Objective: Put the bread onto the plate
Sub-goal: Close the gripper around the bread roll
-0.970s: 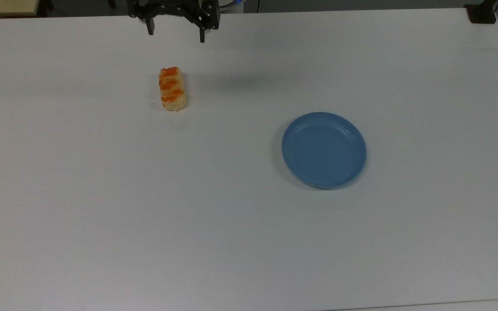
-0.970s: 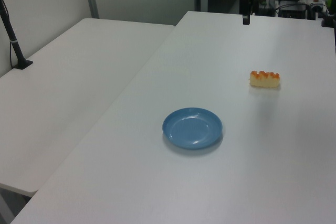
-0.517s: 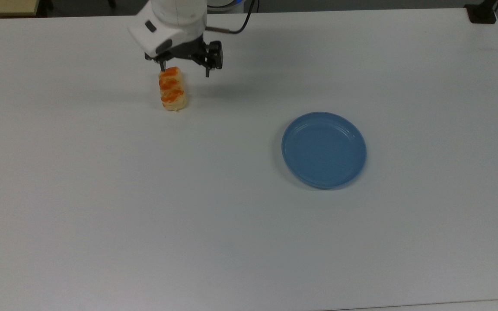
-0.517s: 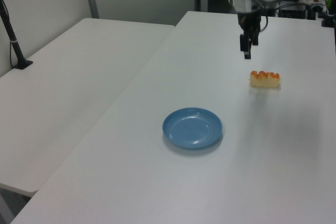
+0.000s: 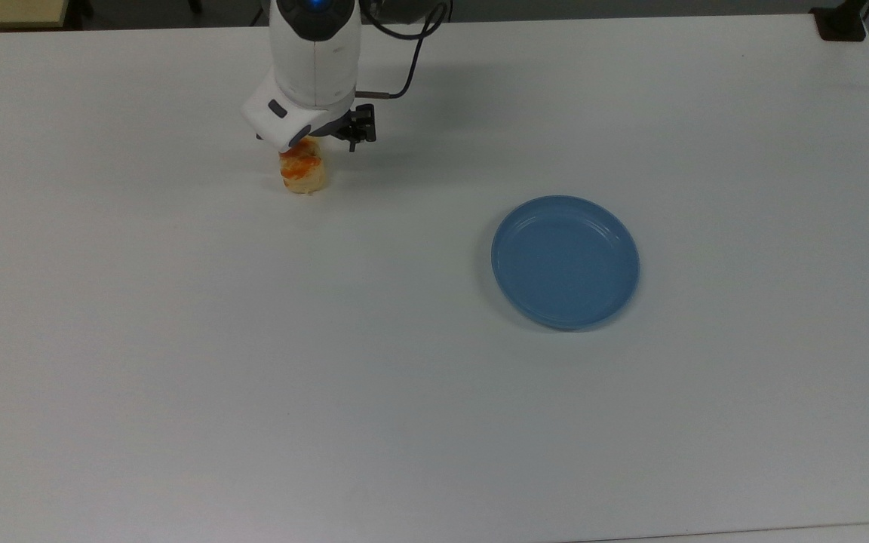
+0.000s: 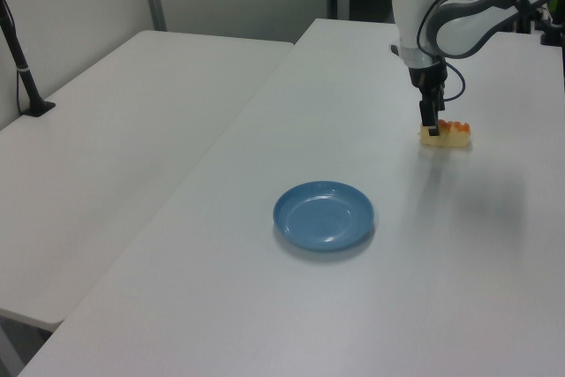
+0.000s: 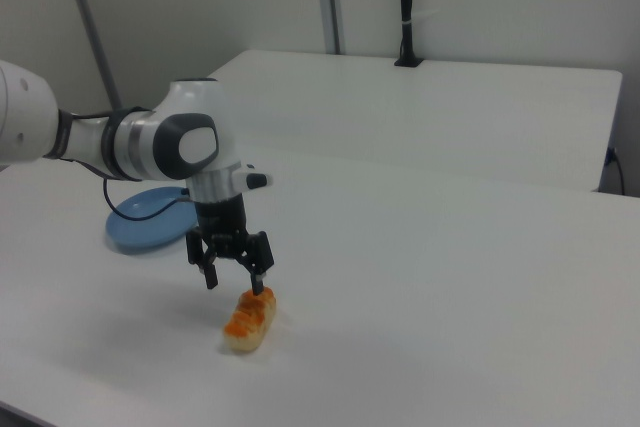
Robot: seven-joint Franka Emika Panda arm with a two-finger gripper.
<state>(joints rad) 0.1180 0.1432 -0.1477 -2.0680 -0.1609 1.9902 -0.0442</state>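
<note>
The bread (image 5: 303,173) lies on the white table (image 5: 253,339), a pale-yellow roll with orange patches; the arm's hand covers its far end in the top view. My gripper (image 5: 315,145) hangs open just over that end, fingers spread wider than the roll and nothing held. In the right view the gripper (image 7: 233,277) stands slightly above the bread (image 7: 250,320), one fingertip (image 7: 257,287) close over its end. The left view has the gripper (image 6: 430,124) at the left end of the bread (image 6: 452,134). The blue plate (image 5: 564,261) sits empty, well to the top view's right.
A second white table (image 6: 132,130) adjoins on the left view's left, with a black post (image 6: 22,68) on it. The arm (image 7: 130,142) partly hides the plate (image 7: 135,232) in the right view. A black clamp (image 5: 840,23) sits at the table's far right corner.
The arm has come forward and down from the table's far edge, bringing the open gripper from beyond the bread to just over its far end. Bread and plate have not moved.
</note>
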